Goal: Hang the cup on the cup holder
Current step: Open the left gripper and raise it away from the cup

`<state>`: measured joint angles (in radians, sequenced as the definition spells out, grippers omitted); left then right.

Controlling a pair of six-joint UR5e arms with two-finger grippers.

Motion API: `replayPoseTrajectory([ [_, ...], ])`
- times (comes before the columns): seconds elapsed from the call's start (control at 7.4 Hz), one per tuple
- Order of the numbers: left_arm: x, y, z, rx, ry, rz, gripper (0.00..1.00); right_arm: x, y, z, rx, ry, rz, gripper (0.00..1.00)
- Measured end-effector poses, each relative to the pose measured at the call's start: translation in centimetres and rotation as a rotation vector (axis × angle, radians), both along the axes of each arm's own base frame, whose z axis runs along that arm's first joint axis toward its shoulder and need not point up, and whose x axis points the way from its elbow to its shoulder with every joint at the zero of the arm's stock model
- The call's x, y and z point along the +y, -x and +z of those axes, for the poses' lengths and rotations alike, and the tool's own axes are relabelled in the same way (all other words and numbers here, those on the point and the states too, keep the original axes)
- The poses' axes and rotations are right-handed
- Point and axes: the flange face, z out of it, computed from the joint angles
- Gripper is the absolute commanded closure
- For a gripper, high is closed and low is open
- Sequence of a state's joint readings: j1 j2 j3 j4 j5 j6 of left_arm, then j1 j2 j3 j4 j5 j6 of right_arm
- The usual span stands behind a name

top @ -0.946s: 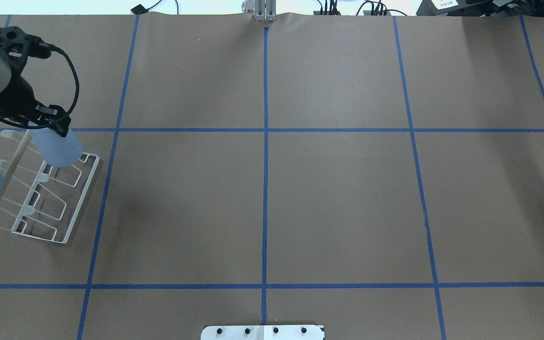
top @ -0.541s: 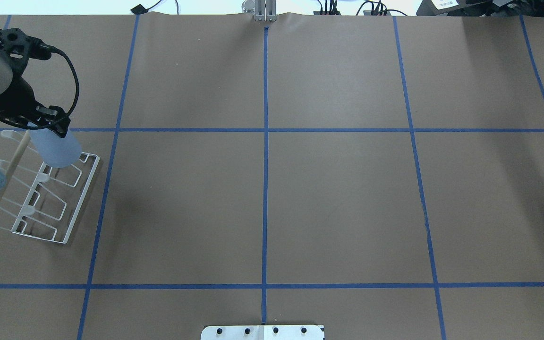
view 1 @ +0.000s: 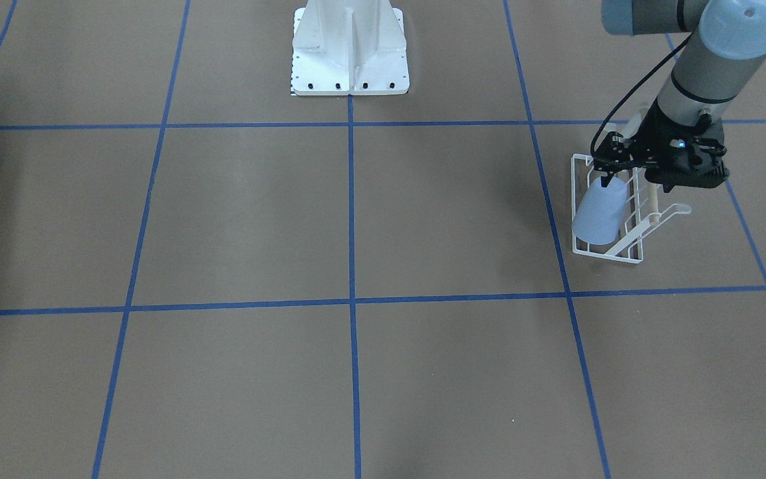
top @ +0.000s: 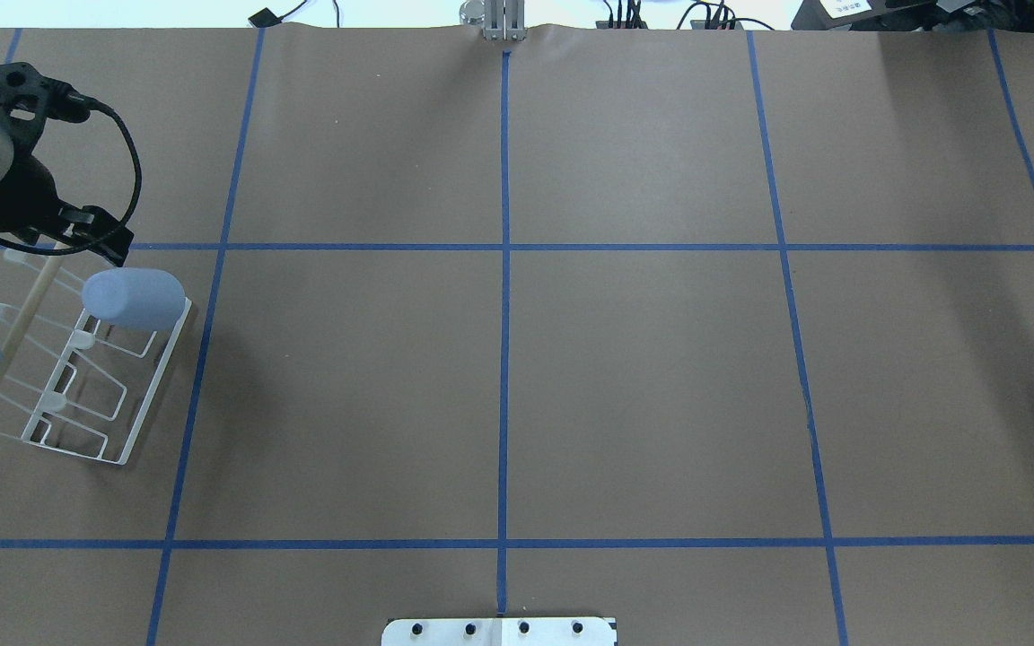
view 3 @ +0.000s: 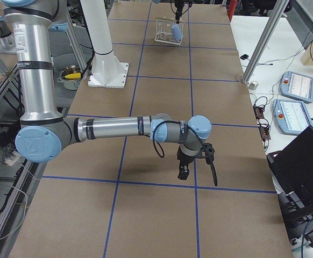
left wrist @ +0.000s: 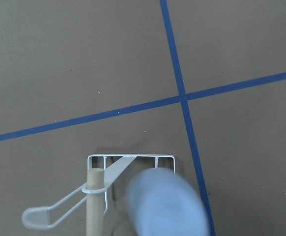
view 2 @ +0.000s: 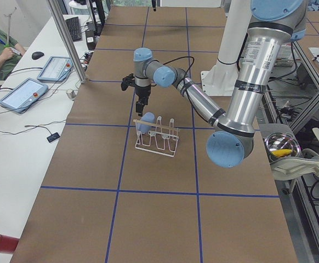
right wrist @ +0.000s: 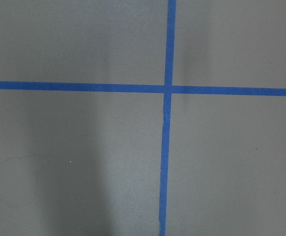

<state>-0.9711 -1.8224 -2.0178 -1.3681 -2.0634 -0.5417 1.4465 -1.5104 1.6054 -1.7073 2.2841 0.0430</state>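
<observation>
Now the cup is lying tipped on the end of the cup holder, just under the left tool, which is hanging free of it. The tool is apart. Only backing away seems left.

Pale blue cup (tilted) rests on white cup holder.

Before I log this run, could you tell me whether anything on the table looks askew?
The cup lies tipped nearly sideways across the end of the cup holder farthest from the robot. Whether a prong is inside it cannot be seen. Nothing else stands out.
</observation>
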Motion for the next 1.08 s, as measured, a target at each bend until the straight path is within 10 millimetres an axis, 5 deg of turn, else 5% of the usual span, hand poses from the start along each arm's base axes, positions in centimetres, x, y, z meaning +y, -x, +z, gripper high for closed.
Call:
replayPoseTrajectory([
  [0.54,-0.3,1.0,-0.9,0.012,-0.043,0.024,0.02,-0.5,0.0,-0.3,-0.004,-0.024,-0.002,0.00],
  [0.81,-2.1,4.9,0.8,-0.014,-0.046,-0.016,0.02,-0.9,-0.7,-0.7,-0.008,-0.107,0.007,0.00],
  [1.08,-4.8,11.5,5.2,-0.064,-0.038,-0.042,0.02,-0.7,-1.8,-0.3,0.014,-0.132,0.031,0.00],
])
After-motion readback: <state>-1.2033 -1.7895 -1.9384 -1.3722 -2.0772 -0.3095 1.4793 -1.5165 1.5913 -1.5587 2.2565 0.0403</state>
